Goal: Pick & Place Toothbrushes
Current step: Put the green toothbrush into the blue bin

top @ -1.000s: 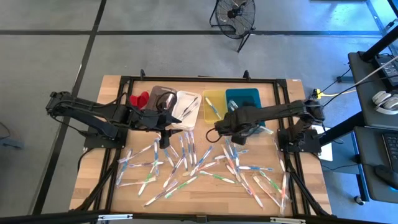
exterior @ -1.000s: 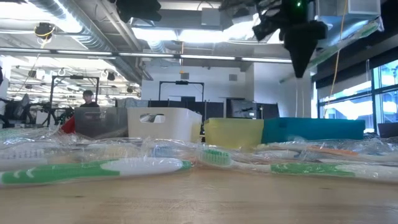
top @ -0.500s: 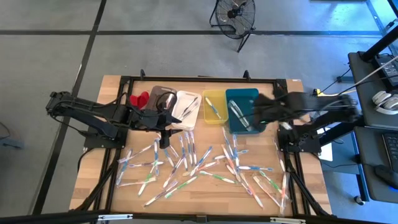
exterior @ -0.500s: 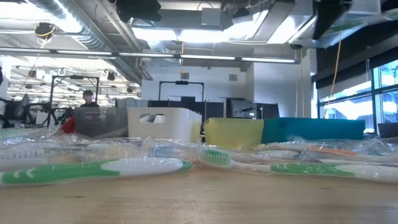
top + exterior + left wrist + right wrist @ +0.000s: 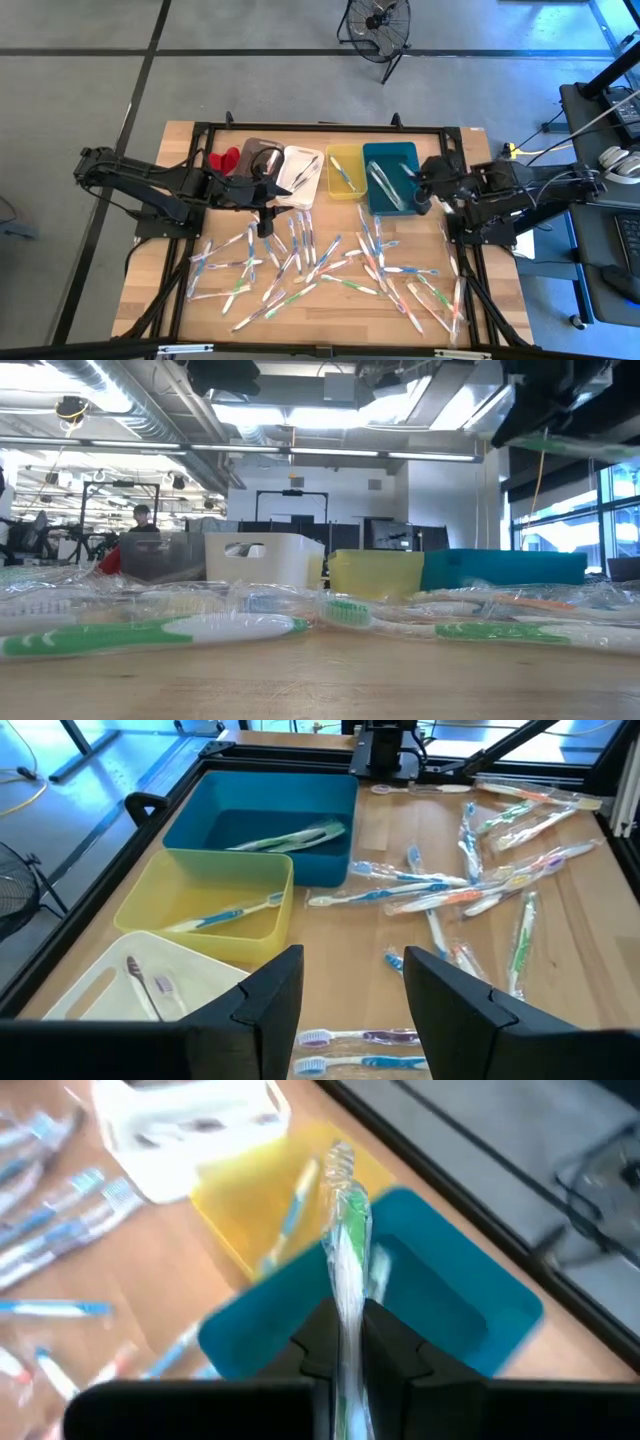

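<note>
Take the row of four bins (image 5: pixel 329 170) at the table's (image 5: pixel 180 140) far edge as your landmark. The loose toothbrushes (image 5: pixel 330 265) lie scattered on the tabletop in front of it. A few more toothbrushes lie inside the bins. The left gripper (image 5: pixel 266 215) sits just before the row's left end; the right gripper (image 5: pixel 421 200) is at its right end.

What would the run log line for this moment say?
right gripper: shut on green toothbrush, over teal bin | left gripper: open, empty, near white bin | loose toothbrushes on table
</note>
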{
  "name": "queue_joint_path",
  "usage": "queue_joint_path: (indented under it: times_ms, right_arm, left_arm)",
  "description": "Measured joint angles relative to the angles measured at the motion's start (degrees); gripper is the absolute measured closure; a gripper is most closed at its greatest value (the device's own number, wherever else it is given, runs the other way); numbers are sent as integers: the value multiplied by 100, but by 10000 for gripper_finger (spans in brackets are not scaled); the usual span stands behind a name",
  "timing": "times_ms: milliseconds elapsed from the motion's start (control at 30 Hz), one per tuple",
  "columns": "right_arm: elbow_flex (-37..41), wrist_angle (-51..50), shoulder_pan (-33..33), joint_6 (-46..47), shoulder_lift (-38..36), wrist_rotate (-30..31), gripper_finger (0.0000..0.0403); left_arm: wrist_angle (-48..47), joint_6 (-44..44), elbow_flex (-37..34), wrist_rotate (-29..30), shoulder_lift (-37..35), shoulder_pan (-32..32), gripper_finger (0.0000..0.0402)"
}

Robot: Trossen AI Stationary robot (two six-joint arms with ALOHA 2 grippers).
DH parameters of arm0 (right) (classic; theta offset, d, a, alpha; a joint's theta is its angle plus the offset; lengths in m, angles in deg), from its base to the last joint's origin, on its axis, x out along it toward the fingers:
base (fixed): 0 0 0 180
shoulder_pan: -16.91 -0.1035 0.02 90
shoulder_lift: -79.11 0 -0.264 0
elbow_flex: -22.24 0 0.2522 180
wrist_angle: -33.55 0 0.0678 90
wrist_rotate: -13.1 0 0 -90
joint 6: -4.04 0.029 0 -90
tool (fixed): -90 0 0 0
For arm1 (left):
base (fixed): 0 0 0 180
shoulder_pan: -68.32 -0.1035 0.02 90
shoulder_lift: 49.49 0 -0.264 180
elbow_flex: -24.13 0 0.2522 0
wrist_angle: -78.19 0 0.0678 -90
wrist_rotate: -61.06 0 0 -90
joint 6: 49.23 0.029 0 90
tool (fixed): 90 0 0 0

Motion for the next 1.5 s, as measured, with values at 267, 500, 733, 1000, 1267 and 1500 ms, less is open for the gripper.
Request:
queue_joint_path:
  times_ms: [267, 500, 733, 1000, 1267, 1500]
  right_arm:
    - [808, 1516, 636, -711, -95, -330, 377]
    - [1413, 2479, 1381, -925, -93, -958, 376]
    - [2054, 3439, 2133, -1198, -92, -1764, 376]
    - [2415, 3867, 2696, -1257, -66, -2089, 375]
    - [2449, 4047, 2992, -1313, 466, -2320, 374]
    - [2449, 4537, 3208, -1344, 1212, -2543, 374]
  left_arm:
    - [0, -99, 0, 0, 0, 0, 233]
    - [1, -99, 0, 0, 0, 0, 233]
    - [2, -100, 0, 0, 0, 0, 233]
    - [2, -98, 0, 0, 0, 0, 233]
    - [4, -93, 0, 71, 0, 1, 233]
    - [4, -95, 0, 103, 0, 2, 233]
